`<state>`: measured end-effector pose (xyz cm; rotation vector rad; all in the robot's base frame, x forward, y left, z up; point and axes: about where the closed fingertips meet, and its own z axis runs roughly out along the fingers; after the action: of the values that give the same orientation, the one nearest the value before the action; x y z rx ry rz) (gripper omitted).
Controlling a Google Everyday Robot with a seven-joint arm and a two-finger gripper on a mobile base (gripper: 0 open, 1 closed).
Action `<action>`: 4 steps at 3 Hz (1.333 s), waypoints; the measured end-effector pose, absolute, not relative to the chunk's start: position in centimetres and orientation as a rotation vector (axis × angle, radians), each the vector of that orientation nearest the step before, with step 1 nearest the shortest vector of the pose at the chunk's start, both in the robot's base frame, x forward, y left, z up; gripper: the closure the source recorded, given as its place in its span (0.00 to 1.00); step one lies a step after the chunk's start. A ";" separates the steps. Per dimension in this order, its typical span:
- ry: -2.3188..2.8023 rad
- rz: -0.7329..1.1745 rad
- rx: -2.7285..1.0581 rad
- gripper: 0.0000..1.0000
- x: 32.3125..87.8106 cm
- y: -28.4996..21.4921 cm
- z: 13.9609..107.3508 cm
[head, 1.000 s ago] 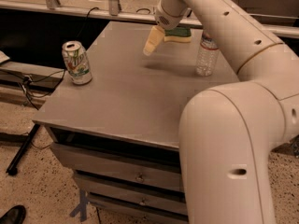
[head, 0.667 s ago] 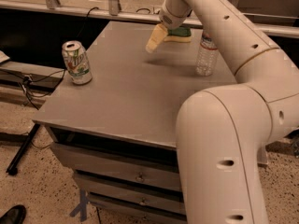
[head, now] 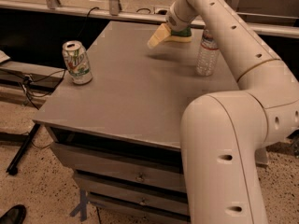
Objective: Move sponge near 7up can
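Observation:
The 7up can [head: 77,62] stands upright near the table's left edge, silver-white with green and red markings. The sponge [head: 183,33], dark green over pale yellow foam, is at the far side of the table, under the arm's wrist. My gripper [head: 157,39] reaches down there from the upper right. Its pale fingers [head: 160,35] point left toward the can and are open near the sponge, slightly above the tabletop over a shadow. The sponge is far to the right of the can.
A clear plastic water bottle [head: 207,52] stands upright just right of the sponge. The grey table [head: 131,97] has drawers below its front edge. My arm's large lower segment [head: 224,162] fills the right foreground. Cables and a stand leg lie at left.
The gripper has moved sideways and slightly down at the far side of the table. The can and the bottle have not moved.

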<state>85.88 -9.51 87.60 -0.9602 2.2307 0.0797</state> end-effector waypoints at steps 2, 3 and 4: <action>2.223 0.131 -0.820 0.00 88.2 -8.8 87.5; 2.258 0.130 -0.771 0.00 88.8 -8.4 86.9; 2.294 0.132 -0.733 0.00 89.0 -8.5 86.1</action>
<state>88.95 -8.46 86.12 -0.7331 2.2942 0.1325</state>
